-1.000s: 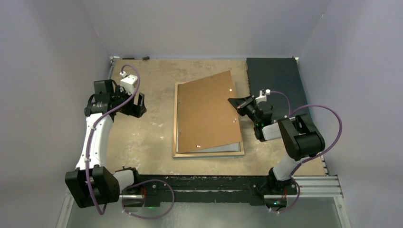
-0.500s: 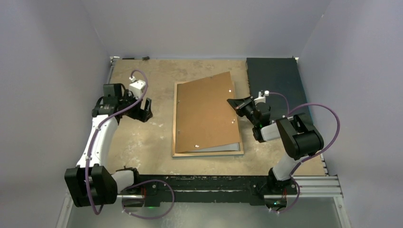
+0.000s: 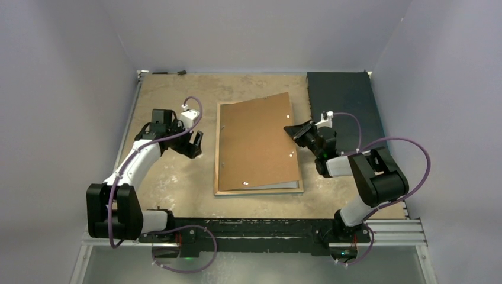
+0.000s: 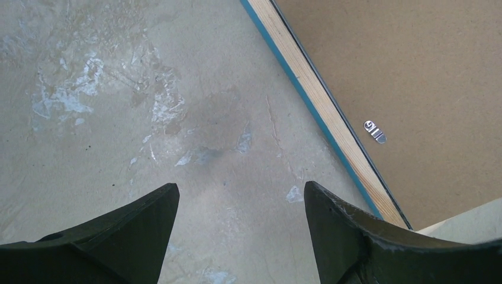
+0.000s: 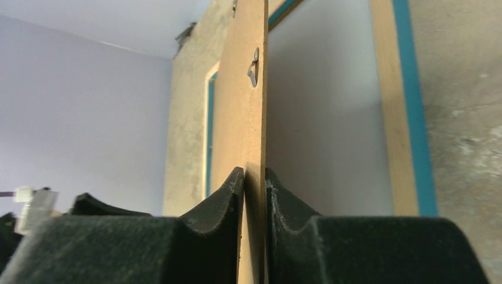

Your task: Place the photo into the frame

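Observation:
The frame (image 3: 260, 191) lies face down mid-table, tan rear rim up, with its blue edge showing in the left wrist view (image 4: 322, 100) and the right wrist view (image 5: 393, 118). My right gripper (image 3: 294, 131) is shut on the right edge of the brown backing board (image 3: 257, 139), holding it tilted over the frame; the board (image 5: 243, 118) stands edge-on between the jaws of the right gripper (image 5: 254, 174). A pale sheet (image 3: 278, 185) lies inside the frame under the board; I cannot tell if it is the photo. My left gripper (image 3: 193, 144) is open and empty over bare table, just left of the frame.
A dark rectangular mat (image 3: 343, 94) lies at the back right, behind my right arm. A small metal turn clip (image 4: 374, 131) sits on the backing board near the frame's left rim. Grey walls close in on three sides.
My left arm has swung right, bringing its open gripper close to the frame's left rim. The backing board in my right gripper has barely moved over the frame.

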`<state>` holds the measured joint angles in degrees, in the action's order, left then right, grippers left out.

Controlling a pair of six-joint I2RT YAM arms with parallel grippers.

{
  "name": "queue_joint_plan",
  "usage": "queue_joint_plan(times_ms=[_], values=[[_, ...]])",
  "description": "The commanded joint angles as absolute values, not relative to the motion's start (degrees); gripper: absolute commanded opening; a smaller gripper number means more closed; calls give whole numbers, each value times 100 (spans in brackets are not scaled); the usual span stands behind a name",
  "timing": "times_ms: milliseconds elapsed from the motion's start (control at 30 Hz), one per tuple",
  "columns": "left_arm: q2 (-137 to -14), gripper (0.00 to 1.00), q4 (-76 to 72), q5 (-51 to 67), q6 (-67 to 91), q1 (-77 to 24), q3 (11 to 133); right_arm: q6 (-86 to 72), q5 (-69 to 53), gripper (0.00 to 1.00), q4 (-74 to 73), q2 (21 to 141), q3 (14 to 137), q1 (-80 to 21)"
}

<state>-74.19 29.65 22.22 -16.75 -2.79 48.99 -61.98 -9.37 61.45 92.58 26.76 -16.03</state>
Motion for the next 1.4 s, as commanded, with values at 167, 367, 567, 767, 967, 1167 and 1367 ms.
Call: queue_joint_plan(times_ms=[167, 367, 567, 767, 967, 1167, 1367], values=[[-7275, 76, 2654, 2109, -1582, -325, 5043, -4929, -624, 25, 4951, 9188, 3210, -1678], [-7225, 76, 2689, 2084, -1613, -326, 5017, -4683, -448, 24, 4817, 9267, 3410, -1696], [-7225, 76, 2651, 2092, -1571, -332, 5002, -4736, -155, 21, 4863, 9265, 3437, -1821], [-7284, 76, 2610, 2130, -1576, -334, 4964, -4847, 490, 19, 4857, 9201, 3432, -2232], [-7513, 73, 2368, 2092, -1719, -393, 4789, -4838, 1008, 20, 4841, 9031, 3275, -2434], [-7996, 70, 1999, 2001, -1795, -516, 4653, -4632, 1058, 21, 5086, 8985, 3115, -2443], [-8448, 66, 1710, 1872, -1747, -836, 4635, -4279, 901, 21, 5371, 9119, 3188, -2448]])
